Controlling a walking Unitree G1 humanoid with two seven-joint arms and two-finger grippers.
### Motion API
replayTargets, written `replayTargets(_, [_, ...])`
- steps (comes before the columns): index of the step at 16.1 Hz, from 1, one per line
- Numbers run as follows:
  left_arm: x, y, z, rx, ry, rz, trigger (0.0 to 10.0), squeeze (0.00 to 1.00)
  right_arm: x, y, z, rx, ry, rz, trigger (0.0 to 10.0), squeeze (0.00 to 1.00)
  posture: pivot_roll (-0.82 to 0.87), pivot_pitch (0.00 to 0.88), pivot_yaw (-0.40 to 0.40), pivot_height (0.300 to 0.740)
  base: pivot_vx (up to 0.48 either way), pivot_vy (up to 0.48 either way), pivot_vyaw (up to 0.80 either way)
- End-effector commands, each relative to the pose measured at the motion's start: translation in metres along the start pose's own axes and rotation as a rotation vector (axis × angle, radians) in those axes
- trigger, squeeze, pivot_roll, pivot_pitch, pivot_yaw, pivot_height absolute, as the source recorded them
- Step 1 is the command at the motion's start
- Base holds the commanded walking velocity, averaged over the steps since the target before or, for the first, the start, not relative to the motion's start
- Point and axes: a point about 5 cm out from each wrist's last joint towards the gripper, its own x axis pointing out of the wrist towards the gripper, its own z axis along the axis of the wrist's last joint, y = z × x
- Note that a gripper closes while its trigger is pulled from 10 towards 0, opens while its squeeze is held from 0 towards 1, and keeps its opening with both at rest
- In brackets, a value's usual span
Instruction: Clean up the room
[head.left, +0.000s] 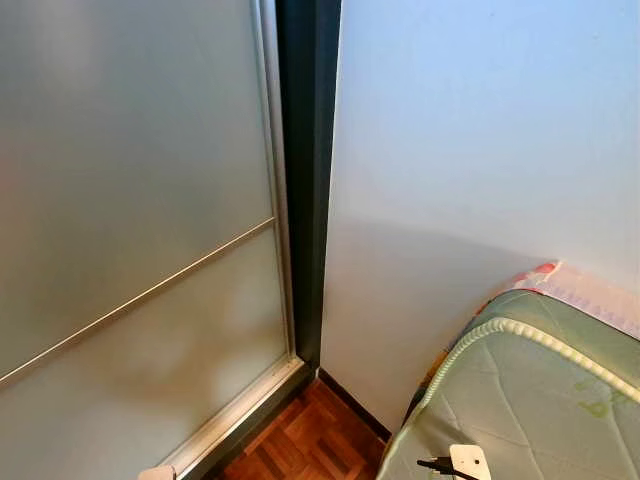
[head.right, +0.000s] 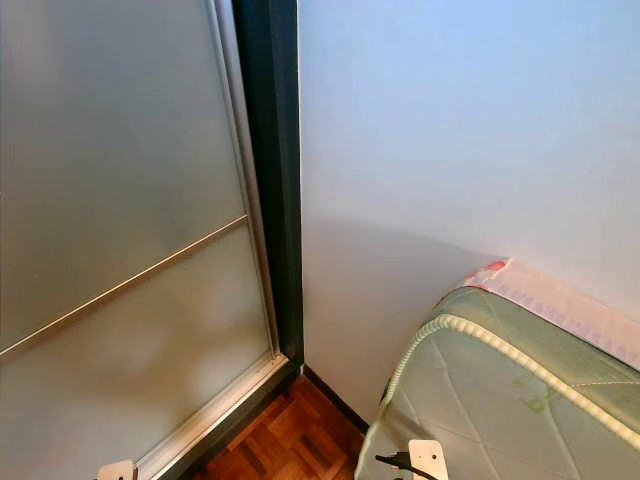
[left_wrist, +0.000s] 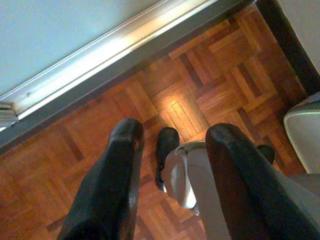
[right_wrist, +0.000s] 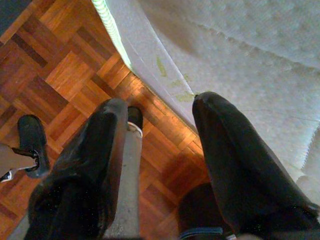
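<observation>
My left gripper (left_wrist: 175, 132) hangs open over the parquet floor (left_wrist: 210, 65), nothing between its black fingers (left_wrist: 107, 185). Below it are my own grey leg (left_wrist: 182, 175) and black foot (left_wrist: 166, 147). My right gripper (right_wrist: 161, 104) is open too and holds nothing. It hangs beside the edge of a pale green quilted mattress (right_wrist: 225, 50). From the head I face a room corner, with the mattress (head.left: 520, 400) low on the right. No loose item to pick up can be made out.
A frosted sliding door (head.left: 130, 200) with a silver floor track (left_wrist: 110, 55) fills the left. A dark door frame (head.left: 305, 180) meets the white wall (head.left: 480, 150). A narrow strip of parquet (head.left: 300, 445) runs between door and mattress.
</observation>
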Motion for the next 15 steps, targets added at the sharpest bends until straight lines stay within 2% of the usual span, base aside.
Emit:
replayTargets(1, [0.0150, -0.0351, 0.0327, 0.166, 0.034, -0.091, 10.0, 0.00, 0.0006, -0.0157, 0.0277, 0.193, -0.122, 0.009, 10.0, 0.00, -0.03, 0.000, 0.019, 0.740, 0.000, 0.000, 0.00])
replayTargets(15, [0.0150, -0.0351, 0.0327, 0.166, 0.034, -0.091, 10.0, 0.00, 0.0006, -0.0157, 0.0277, 0.193, -0.122, 0.009, 10.0, 0.00, -0.03, 0.000, 0.019, 0.740, 0.000, 0.000, 0.00])
